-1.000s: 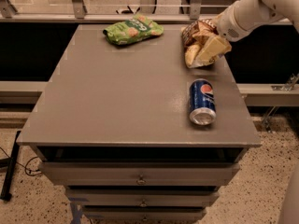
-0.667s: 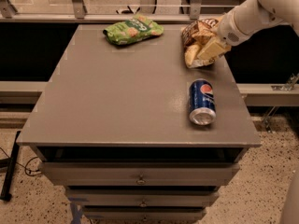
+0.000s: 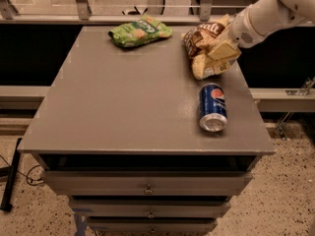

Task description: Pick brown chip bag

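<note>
The brown chip bag (image 3: 203,42), dark brown with white lettering and pale tan parts, is at the back right of the grey table (image 3: 123,97). It is crumpled and tipped up, with its lower end touching the tabletop. My gripper (image 3: 224,49) comes in from the upper right on a white arm (image 3: 268,11) and is shut on the bag's right side. A pale finger (image 3: 222,52) lies across the bag.
A bright green snack bag (image 3: 140,31) lies at the back middle of the table. A blue soda can (image 3: 212,107) lies on its side just in front of the brown bag, near the right edge. Drawers (image 3: 147,186) sit below the tabletop.
The arm has shifted slightly to the left. The brown bag has tipped up, and its lettering shows more.
</note>
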Robot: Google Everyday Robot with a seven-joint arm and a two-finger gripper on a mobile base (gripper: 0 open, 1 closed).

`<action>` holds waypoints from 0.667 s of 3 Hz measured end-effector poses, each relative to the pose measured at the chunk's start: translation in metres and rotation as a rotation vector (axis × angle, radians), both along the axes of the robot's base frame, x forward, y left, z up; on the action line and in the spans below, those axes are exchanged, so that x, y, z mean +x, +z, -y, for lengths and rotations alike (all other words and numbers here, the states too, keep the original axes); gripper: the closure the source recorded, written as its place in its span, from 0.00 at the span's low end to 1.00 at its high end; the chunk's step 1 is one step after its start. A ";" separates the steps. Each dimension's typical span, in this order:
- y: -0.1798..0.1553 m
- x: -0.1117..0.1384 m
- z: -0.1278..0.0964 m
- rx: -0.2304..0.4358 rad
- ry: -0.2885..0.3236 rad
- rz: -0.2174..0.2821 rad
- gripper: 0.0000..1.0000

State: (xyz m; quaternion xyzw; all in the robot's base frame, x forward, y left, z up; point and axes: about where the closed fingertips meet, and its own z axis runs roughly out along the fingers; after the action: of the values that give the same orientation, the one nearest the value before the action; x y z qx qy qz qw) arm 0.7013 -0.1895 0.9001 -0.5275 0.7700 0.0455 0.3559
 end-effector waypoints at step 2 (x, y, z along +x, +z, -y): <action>0.075 -0.022 -0.004 0.163 0.018 0.010 1.00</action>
State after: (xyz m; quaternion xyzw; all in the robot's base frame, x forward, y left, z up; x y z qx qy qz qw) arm 0.6796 -0.1853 0.9749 -0.5039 0.7572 0.1084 0.4011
